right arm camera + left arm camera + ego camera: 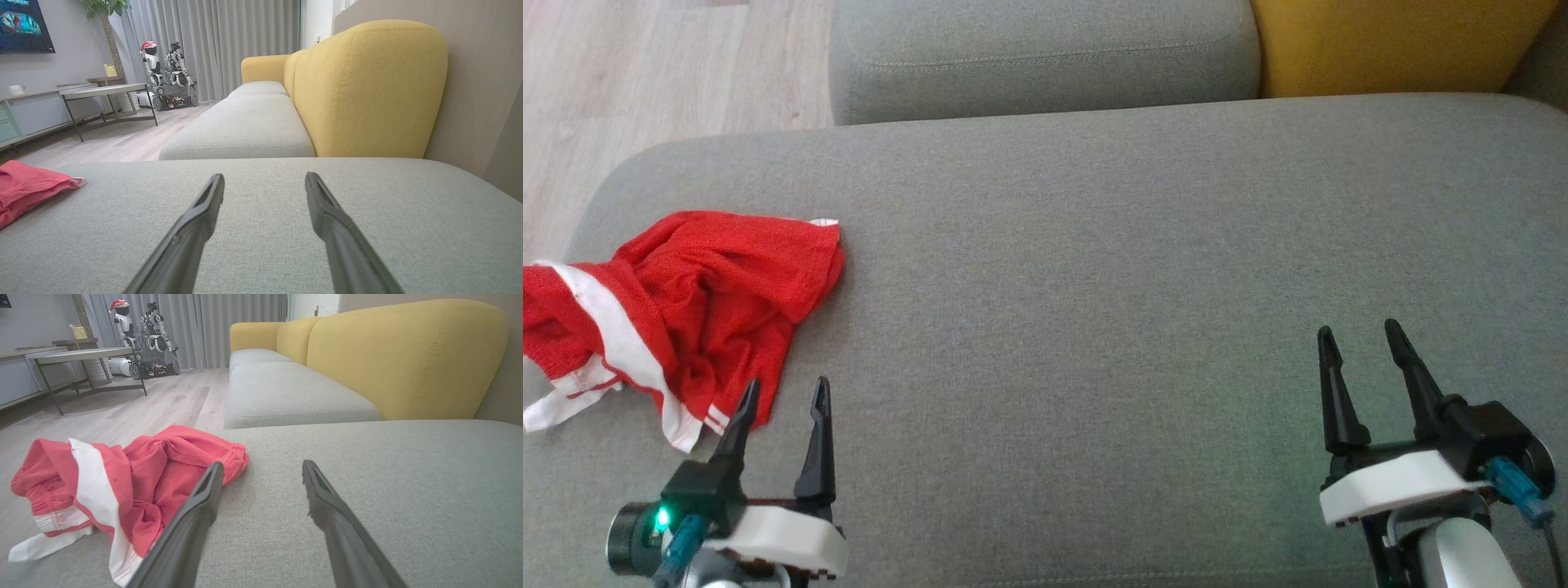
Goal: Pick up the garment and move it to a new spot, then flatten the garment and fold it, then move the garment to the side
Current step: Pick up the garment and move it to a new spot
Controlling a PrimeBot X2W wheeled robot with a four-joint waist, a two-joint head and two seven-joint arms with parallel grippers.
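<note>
Where the frame begins, nearest the robot: left gripper (787, 384), jaws spread wide, nothing held, fingertips just beside the garment's near hem; contact cannot be told. Right gripper (1359, 327), likewise spread and empty, over bare cushion, well apart from the cloth.

Next out: garment (686, 302), red mesh shorts with a white side stripe, crumpled in a heap at the left end of the grey seat cushion (1094, 269).

Handling, judged: light, limp, no stiffness; will sag and trail when lifted; unlikely to slip from a firm pinch. Best hold: a raised fold or the gathered waistband, not a flat single layer.

Edges: the cushion's rounded left edge lies close beside the heap, with the floor (645, 90) beyond; cloth could slide off.

Open room: broad bare cushion to the right.

Farthest: second cushion (1045, 65), yellow backrest (1380, 41).
</note>
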